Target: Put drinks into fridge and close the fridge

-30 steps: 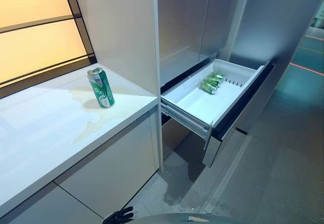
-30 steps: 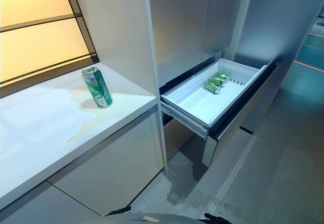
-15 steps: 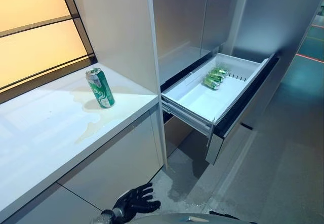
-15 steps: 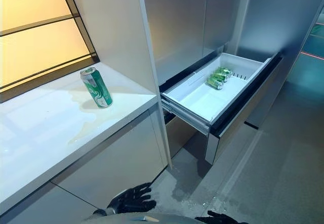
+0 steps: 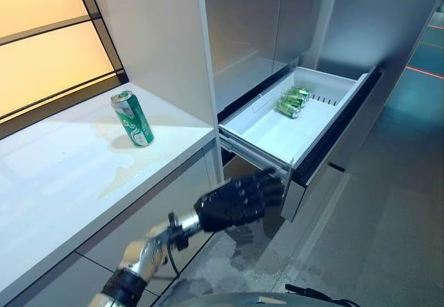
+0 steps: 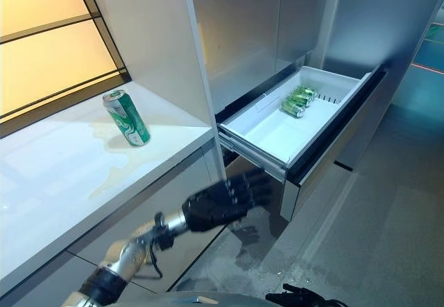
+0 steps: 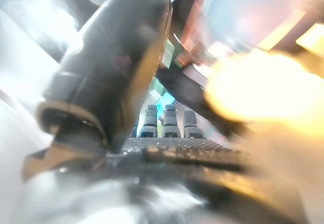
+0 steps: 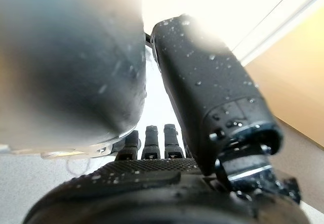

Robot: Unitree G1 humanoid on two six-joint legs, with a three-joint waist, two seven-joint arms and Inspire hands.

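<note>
Left eye view: left hand [image 5: 236,199] open, empty; green can [image 5: 132,118] print unreadable.

This looks like a kitchen. A tall silver fridge [image 5: 277,23] has its white drawer [image 5: 291,123] pulled out, with cans [image 5: 291,101] inside. Beside it is a white desk [image 5: 62,182] over cupboards [image 5: 152,231], maybe below a window [image 5: 48,44].

A white desk [image 5: 55,175] fills the left of the frame, with a pale puddle [image 5: 128,165] spread across its surface. Behind it at upper left glows an amber panel [image 5: 41,50] with dark frame bars. Grey floor [image 5: 388,251] covers the lower right, wet-looking beneath the desk's edge.
</note>
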